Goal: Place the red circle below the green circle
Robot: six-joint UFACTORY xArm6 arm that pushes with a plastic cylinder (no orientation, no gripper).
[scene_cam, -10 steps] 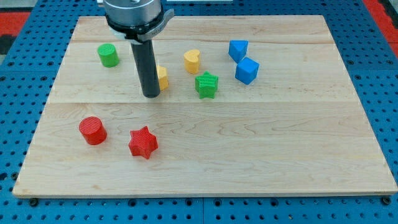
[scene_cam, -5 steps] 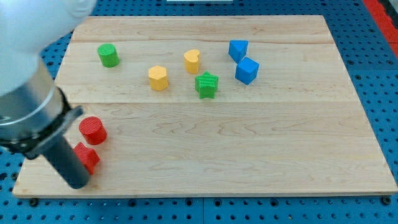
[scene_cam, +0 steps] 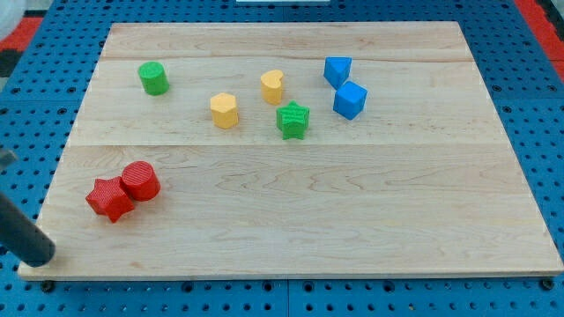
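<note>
Looking from the view's bottom upward, you first meet my tip [scene_cam: 37,257] at the bottom-left corner of the wooden table [scene_cam: 352,220], well clear of every block; it is a plain rod, so there is nothing on this end effector to spread or press together. Up and to the right of it you see the red star [scene_cam: 109,199], and touching its upper right side is the red circle [scene_cam: 140,180], both near the table's left edge. Farther up, in the middle of the table, you find the yellow hexagon [scene_cam: 225,110], the green star [scene_cam: 293,121] and the yellow heart [scene_cam: 272,86]. To the right sit a blue cube and a blue triangle, close together. The green circle [scene_cam: 153,77] stands near the top left, well apart from the red circle and almost straight above it.
</note>
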